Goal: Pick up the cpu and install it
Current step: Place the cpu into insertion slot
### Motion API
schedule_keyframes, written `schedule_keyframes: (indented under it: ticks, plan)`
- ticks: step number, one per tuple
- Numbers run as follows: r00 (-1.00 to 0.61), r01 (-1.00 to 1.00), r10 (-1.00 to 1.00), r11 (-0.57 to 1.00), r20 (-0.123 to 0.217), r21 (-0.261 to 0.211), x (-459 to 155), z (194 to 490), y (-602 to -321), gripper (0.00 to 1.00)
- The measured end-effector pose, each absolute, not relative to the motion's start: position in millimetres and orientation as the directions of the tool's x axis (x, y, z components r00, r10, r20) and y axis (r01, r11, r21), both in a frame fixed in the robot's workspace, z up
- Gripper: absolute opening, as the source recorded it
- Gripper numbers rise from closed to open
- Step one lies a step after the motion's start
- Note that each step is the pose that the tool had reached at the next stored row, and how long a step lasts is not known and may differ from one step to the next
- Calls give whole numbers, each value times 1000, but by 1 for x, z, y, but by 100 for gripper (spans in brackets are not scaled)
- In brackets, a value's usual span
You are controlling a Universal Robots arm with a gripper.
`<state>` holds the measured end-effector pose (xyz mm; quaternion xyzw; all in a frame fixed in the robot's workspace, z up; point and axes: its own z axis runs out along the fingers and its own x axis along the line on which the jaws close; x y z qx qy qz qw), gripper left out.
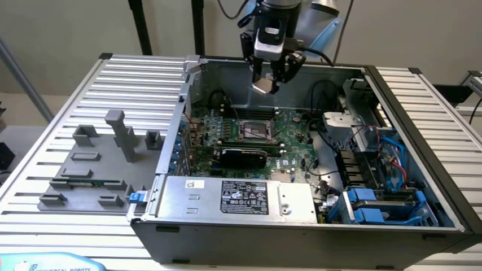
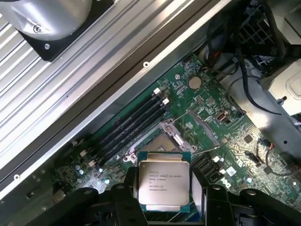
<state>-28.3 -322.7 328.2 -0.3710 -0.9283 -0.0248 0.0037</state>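
The pincer [image 1: 269,81] is closed on the cpu [image 1: 263,86], with its 2 fingers [image 2: 128,190] clamping opposite edges. It holds the chip in the air over the motherboard [image 1: 294,141] inside the open computer case [image 1: 226,84], apart from the socket [image 1: 254,131]. Coming down skewed or tilted, the chip could, I judge, bend the socket's pins, and so thin an edge grip might slip. The case also holds a power supply [image 1: 241,197] and blue drive bays [image 1: 376,206]. The socket sits empty.

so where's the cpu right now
The cpu is gripped in the end effector, raised over the motherboard socket in the open computer case, top centre of the exterior view.
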Motion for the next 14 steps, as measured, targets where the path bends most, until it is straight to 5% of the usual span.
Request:
schedule_keyframes:
  ticks: [14]
  plan:
    - [-528, 849, 849, 527, 25, 43, -28, 324, -323, 55]
